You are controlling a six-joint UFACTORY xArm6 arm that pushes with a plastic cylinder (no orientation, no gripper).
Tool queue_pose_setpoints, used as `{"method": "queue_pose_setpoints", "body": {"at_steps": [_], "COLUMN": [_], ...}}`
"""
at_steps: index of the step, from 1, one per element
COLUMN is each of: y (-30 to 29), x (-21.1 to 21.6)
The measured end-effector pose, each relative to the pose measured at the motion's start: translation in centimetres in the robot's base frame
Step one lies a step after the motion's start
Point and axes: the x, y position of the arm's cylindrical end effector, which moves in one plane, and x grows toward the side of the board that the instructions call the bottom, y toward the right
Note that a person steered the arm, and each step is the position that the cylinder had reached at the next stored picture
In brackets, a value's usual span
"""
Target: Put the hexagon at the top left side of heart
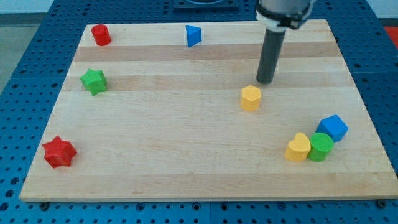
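Note:
A yellow hexagon block (250,98) lies right of the board's middle. A yellow heart block (298,148) lies at the lower right, touching a green round block (321,147). My tip (265,81) rests on the board just above and to the right of the hexagon, a small gap apart from it. The heart is well below and to the right of the hexagon.
A blue cube (333,127) sits just above and to the right of the green round block. A red round block (101,35) and a blue triangle (193,35) lie near the top edge. A green star (94,81) and a red star (59,152) lie at the left.

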Motion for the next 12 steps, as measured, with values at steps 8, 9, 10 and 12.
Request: {"method": "queue_pose_setpoints", "body": {"at_steps": [8,9,10,12], "y": [-6.2,-3.6,-1.3,-3.0], "x": [6.9,10.6,13.3,13.6]}}
